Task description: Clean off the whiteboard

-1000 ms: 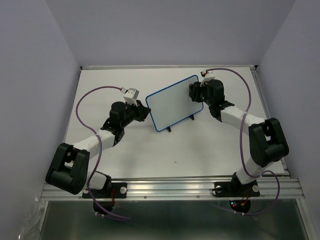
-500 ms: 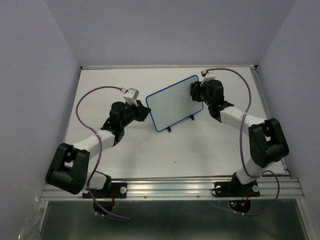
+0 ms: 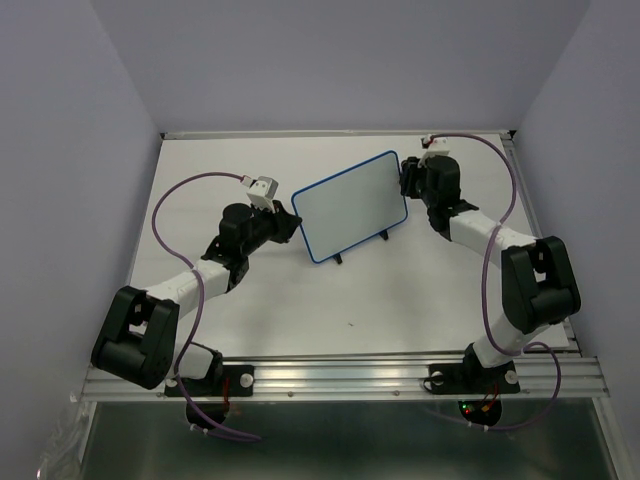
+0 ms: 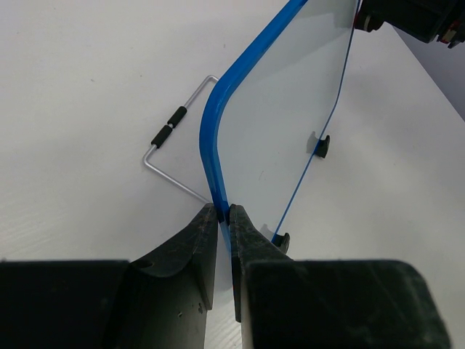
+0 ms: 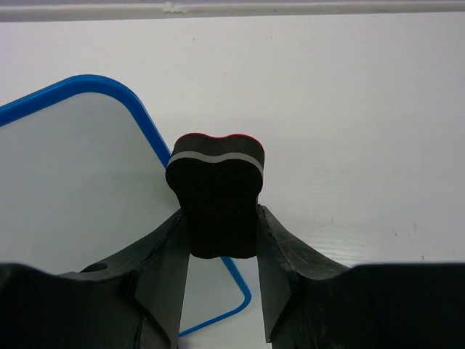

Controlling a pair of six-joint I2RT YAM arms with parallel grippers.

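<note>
On the white worktop [image 3: 300, 300], toward its far middle, the whiteboard [image 3: 350, 205] was seen standing on its small black feet, its face blank. Its left edge was pinched by the left gripper [image 4: 224, 218], while the right gripper [image 5: 221, 218] was clamped on a black eraser [image 5: 216, 196], held just beside the board's right edge

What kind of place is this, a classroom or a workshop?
Most likely a robotics lab test cell: a plain white table boxed in by plain pale walls, two black-and-white robot arms bolted to a silver metal rail, and a small blue-framed whiteboard to work on.
</note>
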